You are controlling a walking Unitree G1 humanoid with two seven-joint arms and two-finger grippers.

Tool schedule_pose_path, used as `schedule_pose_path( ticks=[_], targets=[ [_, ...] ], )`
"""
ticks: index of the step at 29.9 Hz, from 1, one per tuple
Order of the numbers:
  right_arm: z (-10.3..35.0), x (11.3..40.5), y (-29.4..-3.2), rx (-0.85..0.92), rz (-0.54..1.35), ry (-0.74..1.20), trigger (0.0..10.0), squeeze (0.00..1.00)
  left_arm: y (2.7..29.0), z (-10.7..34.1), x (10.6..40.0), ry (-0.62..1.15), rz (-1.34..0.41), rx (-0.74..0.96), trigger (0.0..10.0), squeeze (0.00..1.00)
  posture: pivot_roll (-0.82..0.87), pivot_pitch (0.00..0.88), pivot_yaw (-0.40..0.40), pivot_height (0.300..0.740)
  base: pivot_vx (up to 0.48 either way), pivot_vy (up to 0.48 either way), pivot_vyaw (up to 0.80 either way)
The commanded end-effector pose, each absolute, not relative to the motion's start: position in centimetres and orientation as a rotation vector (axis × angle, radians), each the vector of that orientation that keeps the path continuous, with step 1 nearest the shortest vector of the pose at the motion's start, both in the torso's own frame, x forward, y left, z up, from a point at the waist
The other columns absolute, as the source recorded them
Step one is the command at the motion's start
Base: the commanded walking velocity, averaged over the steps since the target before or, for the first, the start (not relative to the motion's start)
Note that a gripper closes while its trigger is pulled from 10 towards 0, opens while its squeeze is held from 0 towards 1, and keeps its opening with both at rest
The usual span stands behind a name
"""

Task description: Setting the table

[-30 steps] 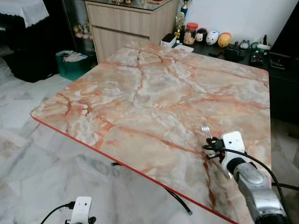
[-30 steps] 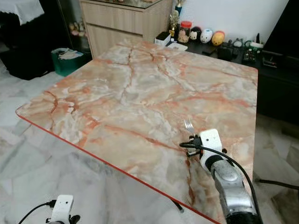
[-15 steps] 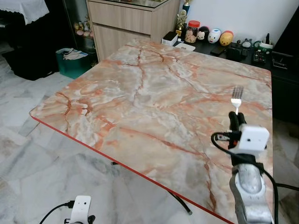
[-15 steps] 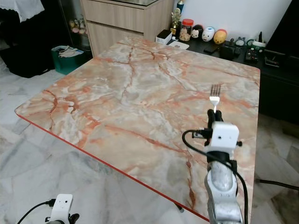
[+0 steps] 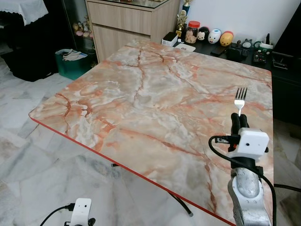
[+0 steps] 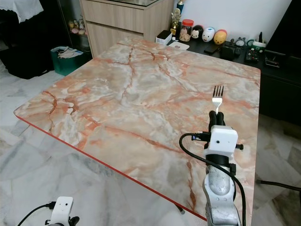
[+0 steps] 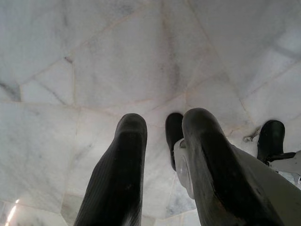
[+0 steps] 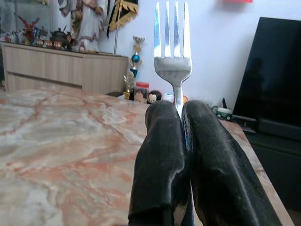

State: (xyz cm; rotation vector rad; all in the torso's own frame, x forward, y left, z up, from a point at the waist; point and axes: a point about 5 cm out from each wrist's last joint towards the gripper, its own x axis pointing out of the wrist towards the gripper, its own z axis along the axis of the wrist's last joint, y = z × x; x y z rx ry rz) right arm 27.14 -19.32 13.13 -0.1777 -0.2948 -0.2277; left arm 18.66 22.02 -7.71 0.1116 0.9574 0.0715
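A silver fork (image 5: 240, 96) stands upright with its tines pointing up, and my right gripper (image 5: 240, 120) is shut on its handle. The gripper hovers over the near right part of the pink marble table (image 5: 141, 94), close to the table's right edge. In the right wrist view the fork (image 8: 172, 56) rises from between the two black fingers (image 8: 160, 155), which are pressed together on it. My left arm hangs idle below the table's edge, its gripper (image 7: 164, 125) open over the floor.
A wooden sideboard (image 5: 127, 23) stands beyond the table's far corner, with a teal bin (image 5: 73, 63) beside it. Jars and small figurines (image 5: 211, 36) line a dark low shelf at the back. A dark cabinet (image 5: 287, 89) stands to the right. White marble floor (image 5: 37, 169) surrounds the table.
My right gripper has risen from low near the table's front edge and swung the fork upright, further right. In the last half second it has barely moved.
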Motion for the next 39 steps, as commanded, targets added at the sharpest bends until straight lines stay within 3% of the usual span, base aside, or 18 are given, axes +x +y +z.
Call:
schedule_pose_path(
  ticks=[1, 14, 32, 39],
  targets=[
    [13.0, 27.2, -19.4, -0.172, -0.24, -0.295, 10.0, 0.0, 21.9, -8.0, 18.1, 0.972, 0.062, 0.127, 10.0, 0.0, 0.1, 0.0, -0.059, 0.74, 0.0, 0.0, 0.0],
    [11.7, 24.2, -22.7, -0.165, -0.415, -0.245, 10.0, 0.0, 21.9, -8.1, 18.0, 0.982, 0.053, 0.144, 10.0, 0.0, 0.09, 0.0, -0.047, 0.74, 0.0, 0.0, 0.0],
    [12.5, 26.0, -20.9, -0.128, -0.358, -0.269, 10.0, 0.0, 21.8, -8.0, 18.2, 0.972, 0.065, 0.123, 10.0, 0.0, 0.09, 0.0, -0.056, 0.74, 0.0, 0.0, 0.0],
    [12.8, 26.2, -20.9, -0.134, -0.351, -0.273, 10.0, 0.0, 21.6, -8.1, 18.1, 0.975, 0.069, 0.117, 10.0, 0.0, 0.08, 0.0, -0.059, 0.74, 0.0, 0.0, -0.75]
  ],
)
